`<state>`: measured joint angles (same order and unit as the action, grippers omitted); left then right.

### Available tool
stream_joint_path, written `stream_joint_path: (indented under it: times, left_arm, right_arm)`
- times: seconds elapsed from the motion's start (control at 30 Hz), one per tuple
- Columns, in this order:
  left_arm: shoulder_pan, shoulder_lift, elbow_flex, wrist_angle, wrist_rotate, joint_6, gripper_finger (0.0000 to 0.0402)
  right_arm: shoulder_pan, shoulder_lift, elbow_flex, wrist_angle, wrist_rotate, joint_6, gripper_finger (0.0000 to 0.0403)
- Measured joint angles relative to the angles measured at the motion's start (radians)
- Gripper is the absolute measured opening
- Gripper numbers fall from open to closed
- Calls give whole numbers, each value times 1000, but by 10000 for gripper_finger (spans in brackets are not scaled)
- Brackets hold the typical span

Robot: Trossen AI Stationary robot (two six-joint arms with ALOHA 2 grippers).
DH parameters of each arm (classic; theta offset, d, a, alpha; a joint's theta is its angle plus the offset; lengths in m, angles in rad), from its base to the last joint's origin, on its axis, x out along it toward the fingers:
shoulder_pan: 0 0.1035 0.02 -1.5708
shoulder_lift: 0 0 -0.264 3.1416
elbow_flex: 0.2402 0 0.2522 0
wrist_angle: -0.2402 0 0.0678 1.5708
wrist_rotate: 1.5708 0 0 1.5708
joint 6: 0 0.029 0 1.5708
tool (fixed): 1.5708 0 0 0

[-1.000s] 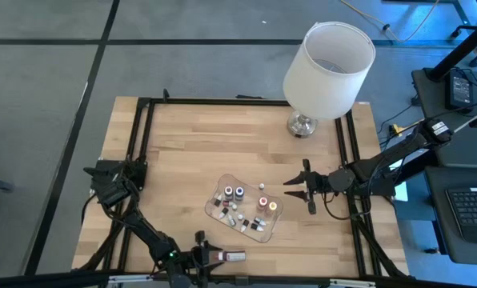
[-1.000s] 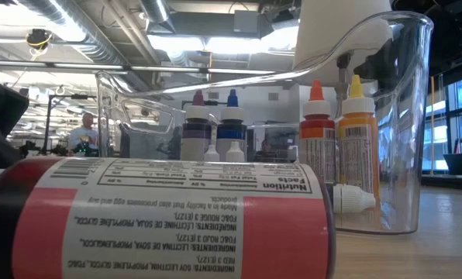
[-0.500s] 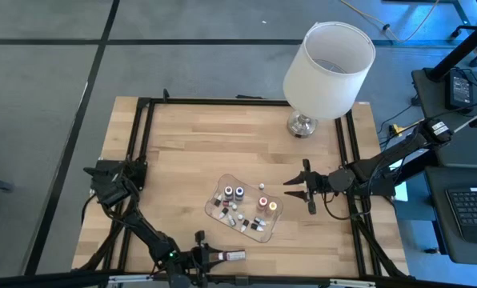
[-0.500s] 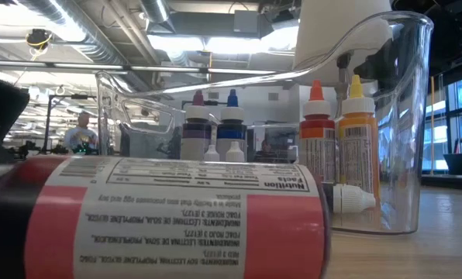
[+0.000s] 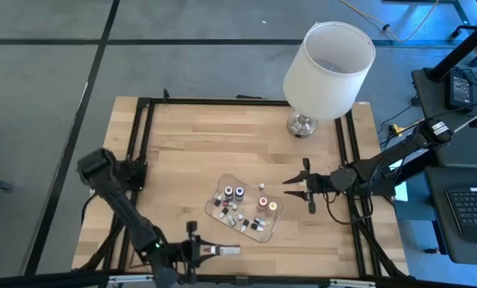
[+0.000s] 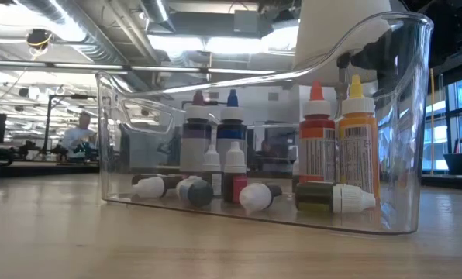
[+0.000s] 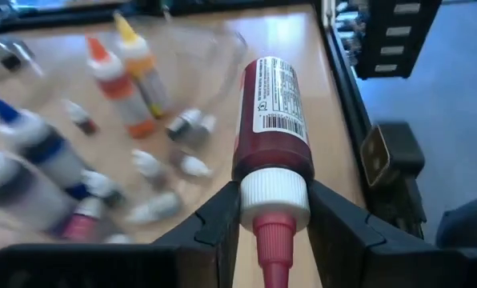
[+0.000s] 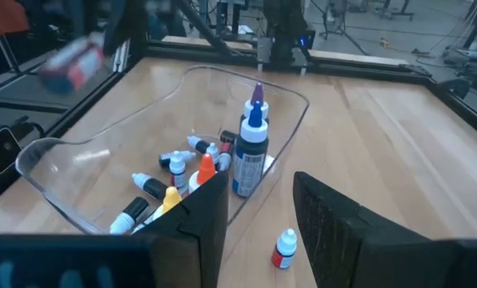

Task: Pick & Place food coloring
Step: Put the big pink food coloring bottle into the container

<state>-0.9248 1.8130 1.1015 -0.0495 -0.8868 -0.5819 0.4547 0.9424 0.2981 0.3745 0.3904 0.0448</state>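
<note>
My left gripper (image 7: 274, 210) is clamped on a red food coloring bottle (image 7: 273, 116): both fingers (image 7: 221, 220) press the white collar below its red nozzle, body pointing away from the wrist. In the high view I see the bottle (image 5: 222, 251) at the table's near edge, just short of the clear tray (image 5: 264, 236), apart from it. The remaining bottles (image 6: 318, 146) stand or lie inside the tray; one small bottle (image 8: 284, 247) stands on the wood just beside it. My right gripper (image 5: 301, 190) hovers beside the tray, fingers partly apart, holding nothing. Versus a second ago: the red bottle filled the low view; now it is gone from there, and the left arm has swung.
</note>
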Motion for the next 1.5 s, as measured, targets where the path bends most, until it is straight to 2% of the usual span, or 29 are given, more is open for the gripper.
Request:
stream_joint_path:
  times: [0.27,0.4,0.5,0.67,0.77,0.87,1.07,1.2,1.3,1.4,1.5]
  left_arm:
    - [76,-286,0,-272,4,9,115]
    - [168,-397,1,-403,74,37,115]
    - [269,-470,1,-501,181,58,115]
    - [468,-574,1,-690,417,53,115]
    - [578,-625,1,-818,578,8,115]
    - [661,-662,1,-960,673,-68,115]
    - [770,-661,1,-1233,820,-229,115]
    - [822,-609,1,-1378,964,-303,115]
    - [843,-550,1,-1461,1025,-350,115]
    - [851,-480,1,-1493,1060,-326,117]
    - [852,-411,1,-1457,1098,-252,124]
  right_arm:
    - [0,0,0,1,0,-3,145]
    - [0,0,0,1,0,-4,145]
    - [0,0,0,-1,1,-4,145]
    - [0,0,0,-16,0,-1,145]
    - [0,0,0,-43,1,2,145]
    - [0,0,0,-61,1,0,145]
    - [0,0,0,-66,1,1,145]
    - [0,0,0,-65,1,0,145]
    - [0,0,0,-65,1,0,145]
    - [0,0,0,-65,1,2,145]
    - [0,0,0,-65,1,2,145]
